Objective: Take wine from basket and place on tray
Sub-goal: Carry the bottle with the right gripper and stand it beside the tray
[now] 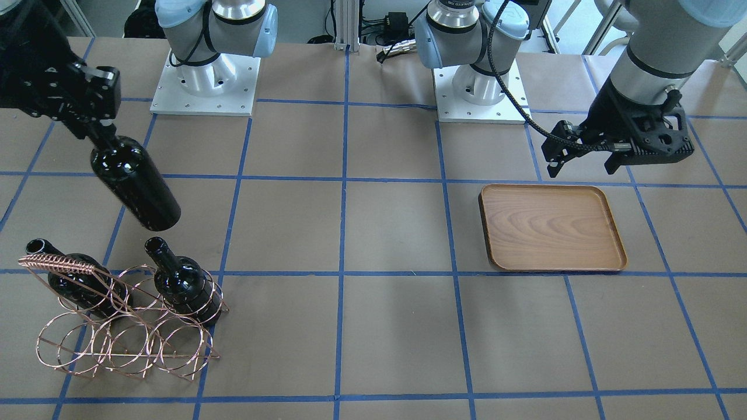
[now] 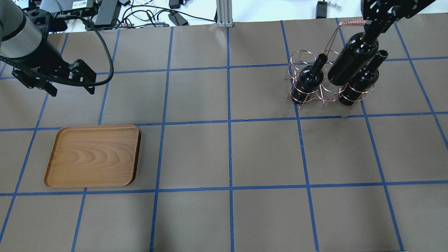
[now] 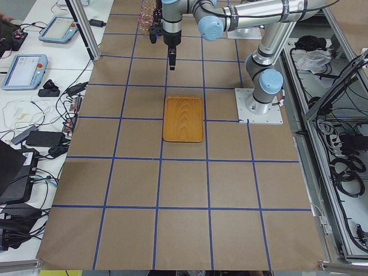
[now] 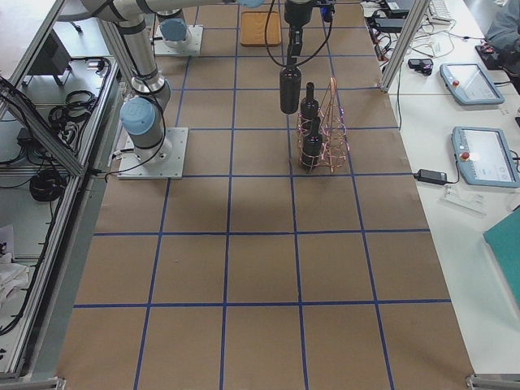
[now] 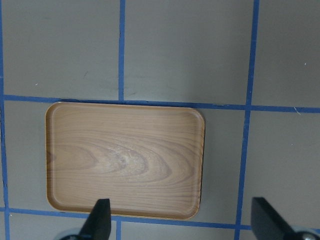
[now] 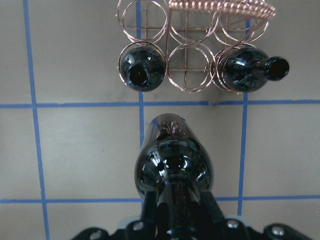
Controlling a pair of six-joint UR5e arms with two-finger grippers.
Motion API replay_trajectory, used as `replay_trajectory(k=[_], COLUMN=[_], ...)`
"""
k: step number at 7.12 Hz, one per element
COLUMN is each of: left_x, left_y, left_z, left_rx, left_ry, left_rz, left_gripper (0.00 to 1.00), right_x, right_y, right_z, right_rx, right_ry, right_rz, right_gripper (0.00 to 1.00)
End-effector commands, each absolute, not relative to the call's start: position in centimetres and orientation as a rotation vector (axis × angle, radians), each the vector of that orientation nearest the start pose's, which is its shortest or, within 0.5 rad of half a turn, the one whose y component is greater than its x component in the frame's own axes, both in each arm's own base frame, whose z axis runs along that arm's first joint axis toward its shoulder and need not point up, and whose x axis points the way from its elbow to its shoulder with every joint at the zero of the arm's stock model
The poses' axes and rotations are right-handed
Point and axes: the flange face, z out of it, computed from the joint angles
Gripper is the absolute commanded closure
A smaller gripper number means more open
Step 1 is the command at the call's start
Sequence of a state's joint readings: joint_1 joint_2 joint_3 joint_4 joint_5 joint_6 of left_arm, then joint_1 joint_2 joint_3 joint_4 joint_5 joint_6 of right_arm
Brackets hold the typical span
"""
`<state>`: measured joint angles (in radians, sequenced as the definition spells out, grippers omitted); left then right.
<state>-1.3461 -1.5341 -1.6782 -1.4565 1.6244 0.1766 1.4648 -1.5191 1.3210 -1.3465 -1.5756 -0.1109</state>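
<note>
Brown wood of the tray point(image 2: 92, 155), bare, on the left part of the desk point(image 2: 227, 157); nothing set on it yet. Just beyond it, the left hand point(image 2: 72, 87) hovering, fingers point(image 5: 102, 215) spread wide, nothing between them. Far over to the right, the wine point(image 2: 351, 61) up in the air, pinched at the neck by the right hand point(image 2: 373, 28), hanging neck up, base clear of the basket point(image 1: 58, 263) in the front view. A second bottle point(image 2: 309, 82) and a third bottle point(image 2: 360, 84) standing in the outer loops, the middle loop point(image 6: 186, 67) between them vacant.

Judged so: lift out of the basket done, or nearly. Left to do: the carry across the desk and the set-down on the tray, with wine and tray well apart. Possibly a hand-over to the left hand, but no telling from here.

Hard to make out: the right hand's own fingers, lost against black glass and black housing. Lip of the held wine hidden inside the grip. From overhead, held wine overlapping basket and third bottle, so no reading of its height there. From the left end, basket only partly behind the left arm point(image 3: 241, 14). In the left wrist view, only two fingertips, cut off at the lower edge.
</note>
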Motion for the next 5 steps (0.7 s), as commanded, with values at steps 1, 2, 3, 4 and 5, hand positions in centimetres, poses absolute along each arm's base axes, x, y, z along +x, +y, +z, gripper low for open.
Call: replay_trajectory(k=[1,2,3,4,5], left_x=[-1.6,-1.5,-1.6,-1.3,-1.3], left_y=[-49.8,-50.3,-50.5,-50.6,-50.5], left_z=[45.7,44.9,44.8,44.8,45.2], left_rx=[-0.079,-0.081,-0.081,-0.081,-0.083], left_ry=[3.078,3.089,3.087,3.080,3.075], left_rz=[-0.010,-0.001,0.000,0.002,-0.008], left_gripper=[0.00,0.00,0.00,0.00,0.00], right_x=[12.6,16.5,21.4,25.5,30.5], right_y=[-49.8,-49.1,-47.4,-47.1,-46.4], right_z=[53.0,51.5,49.2,47.2,44.8], right_rx=[0.007,0.127,0.081,0.176,0.204], right_ry=[3.136,3.141,3.148,3.150,3.160], right_rz=[0.142,0.159,0.181,0.144,0.150], right_gripper=[0.91,0.92,0.92,0.92,0.92])
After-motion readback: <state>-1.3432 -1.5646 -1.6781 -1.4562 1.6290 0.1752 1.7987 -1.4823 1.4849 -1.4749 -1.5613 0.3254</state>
